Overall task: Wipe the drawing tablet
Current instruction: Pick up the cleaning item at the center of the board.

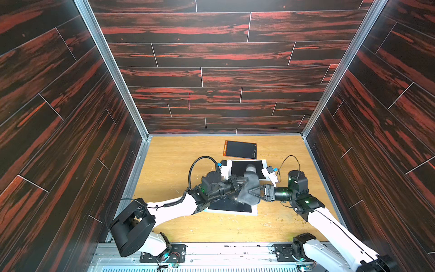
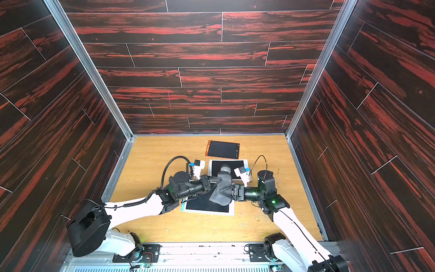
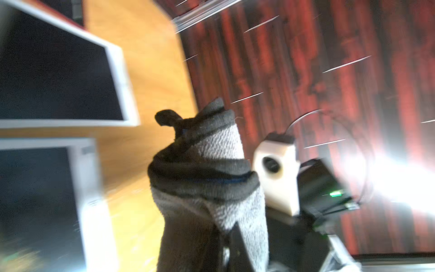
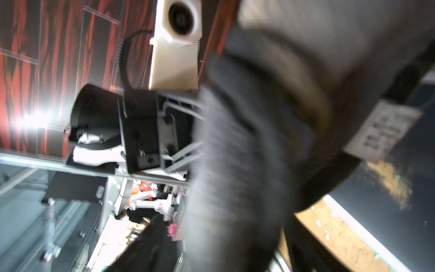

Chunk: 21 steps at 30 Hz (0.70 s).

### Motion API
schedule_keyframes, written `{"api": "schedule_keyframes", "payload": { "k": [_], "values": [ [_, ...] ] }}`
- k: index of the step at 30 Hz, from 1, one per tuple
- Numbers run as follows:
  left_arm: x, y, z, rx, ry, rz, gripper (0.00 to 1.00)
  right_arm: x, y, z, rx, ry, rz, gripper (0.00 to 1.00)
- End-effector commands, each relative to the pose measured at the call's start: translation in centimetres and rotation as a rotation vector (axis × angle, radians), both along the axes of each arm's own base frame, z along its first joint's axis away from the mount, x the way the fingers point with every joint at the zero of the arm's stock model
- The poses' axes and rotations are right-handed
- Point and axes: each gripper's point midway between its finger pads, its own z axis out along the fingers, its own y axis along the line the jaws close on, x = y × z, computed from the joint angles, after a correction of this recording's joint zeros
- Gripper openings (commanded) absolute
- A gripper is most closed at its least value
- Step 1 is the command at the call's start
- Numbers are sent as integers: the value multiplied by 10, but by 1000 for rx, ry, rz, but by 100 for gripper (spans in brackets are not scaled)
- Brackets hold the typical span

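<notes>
Both arms meet over the nearest of three slabs, a flat white-framed drawing tablet (image 1: 229, 207) with a matt black screen, lying on the pale wood-grain table (image 1: 174, 164) on the robot's side. The left gripper (image 1: 239, 182) is pinched tight on a thick grey knitted cloth (image 1: 247, 188) with darker bands, bunched into a soft lump above the screen. The right gripper (image 1: 253, 195) has its fingers spread wide either side of that lump, and I'd judge it isn't pinching. Tan crumbs (image 4: 390, 181) lie on the glassy black. To wipe well, I reckon the left arm should lower the cloth until the fuzzy knit flattens on the screen. Then it should drag in straight overlapping passes toward one edge, light enough that the thin slab doesn't slide on the smooth wood. The free arm could steady the frame. Beyond sit a second white-framed tablet (image 1: 237, 167) and an orange-edged tablet (image 1: 240, 149), both rigid and smooth
</notes>
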Motion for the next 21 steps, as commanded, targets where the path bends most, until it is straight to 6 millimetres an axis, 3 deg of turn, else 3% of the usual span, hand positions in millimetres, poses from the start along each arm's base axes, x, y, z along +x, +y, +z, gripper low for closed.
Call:
{"api": "schedule_keyframes", "payload": {
  "k": [1, 2, 3, 9, 17, 21],
  "values": [
    [-1, 23, 64, -248, -61, 53, 0, -8, 1, 10, 55, -22, 41, 84],
    [1, 29, 69, -280, -59, 72, 0, -9, 2, 11, 62, -19, 44, 85],
    [2, 34, 74, -310, -60, 83, 0, -8, 2, 12, 68, -20, 38, 94],
    [3, 31, 99, -501, 0, 29, 0, -8, 5, 36, 176, -64, 72, 96],
    [7, 17, 97, -602, 71, -21, 0, -18, 6, 84, 349, -181, 177, 96],
    [3, 13, 103, -613, 64, -33, 0, -11, 8, 89, 399, -160, 193, 96]
  ]
}}
